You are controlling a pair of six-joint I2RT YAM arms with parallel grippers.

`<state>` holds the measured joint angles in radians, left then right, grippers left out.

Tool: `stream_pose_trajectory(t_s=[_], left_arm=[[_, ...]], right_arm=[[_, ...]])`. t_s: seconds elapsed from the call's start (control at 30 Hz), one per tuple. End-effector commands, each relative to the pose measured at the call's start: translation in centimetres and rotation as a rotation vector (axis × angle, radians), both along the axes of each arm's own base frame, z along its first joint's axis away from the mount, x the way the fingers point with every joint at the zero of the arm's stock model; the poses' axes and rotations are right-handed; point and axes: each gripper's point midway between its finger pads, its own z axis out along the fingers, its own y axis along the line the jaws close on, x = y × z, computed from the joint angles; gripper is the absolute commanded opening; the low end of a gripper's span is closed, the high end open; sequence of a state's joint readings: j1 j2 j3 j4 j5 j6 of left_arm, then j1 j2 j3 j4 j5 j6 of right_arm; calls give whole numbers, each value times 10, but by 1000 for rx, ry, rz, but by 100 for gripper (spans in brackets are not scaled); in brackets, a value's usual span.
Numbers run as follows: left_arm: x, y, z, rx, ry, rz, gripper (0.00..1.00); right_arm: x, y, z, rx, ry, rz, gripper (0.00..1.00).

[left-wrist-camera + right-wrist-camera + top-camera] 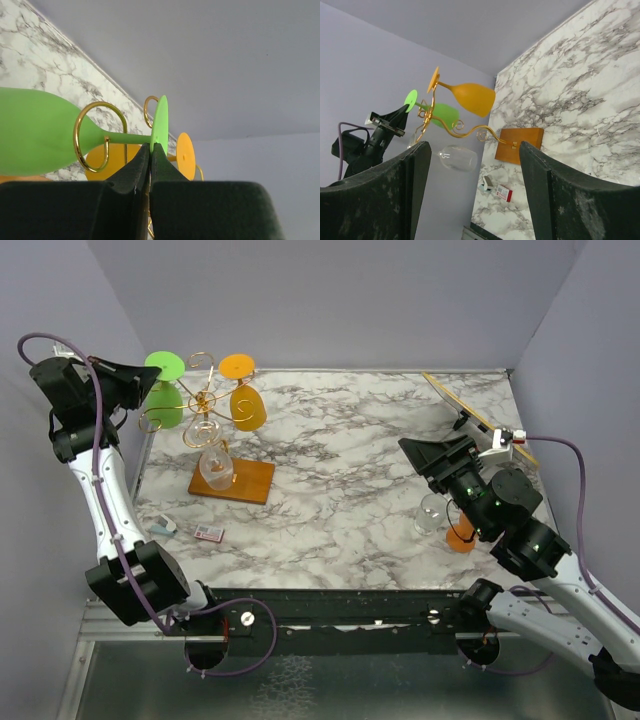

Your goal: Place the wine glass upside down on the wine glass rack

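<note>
**Left arm.** Your left gripper [150, 146] has its fingers pressed together. Their tips meet the lower rim of the foot of the green wine glass [35, 130]. Whether that rim is pinched or only touched cannot be told. Just past the tips, the stem passes through a gold loop of the wine glass rack [100, 107]. The bowl lies on the far side of the loop, so the glass hangs upside down on the rack. Beyond it, on another arm of the rack, hangs an orange wine glass [184, 155].

**Right arm.** Your right gripper [475, 147] stands with its fingers wide apart and nothing between them. Below its wrist, a clear wine glass and an orange one stand on the marble table [340, 470], partly hidden by the arm. Ahead of the fingers, well apart across the marble, a small red-and-white box [504, 192] lies just short of the rack's wooden base. A clear glass [457, 157] hangs low from the rack, and the green and orange glasses hang higher and farther off.
</note>
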<state>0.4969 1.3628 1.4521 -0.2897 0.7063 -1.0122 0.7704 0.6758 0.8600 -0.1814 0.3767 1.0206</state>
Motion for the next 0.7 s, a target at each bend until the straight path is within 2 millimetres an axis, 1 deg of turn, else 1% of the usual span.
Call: stream_pose_trajectory(t_s=[0.0, 0.1, 0.23, 0.53, 0.67], left_arm=[[12, 20, 15, 31, -51, 102, 0], [12, 27, 15, 43, -50, 145, 0], [7, 33, 8, 68, -23, 189, 0], [-9, 27, -4, 90, 21, 193, 0], [-12, 27, -13, 106, 50, 189, 0]], right_arm=[[0, -3, 5, 6, -10, -10, 76], [0, -4, 5, 6, -9, -13, 76], [0, -5, 3, 2, -6, -15, 76], [0, -4, -1, -9, 2, -15, 76], [-1, -5, 2, 0, -3, -16, 76]])
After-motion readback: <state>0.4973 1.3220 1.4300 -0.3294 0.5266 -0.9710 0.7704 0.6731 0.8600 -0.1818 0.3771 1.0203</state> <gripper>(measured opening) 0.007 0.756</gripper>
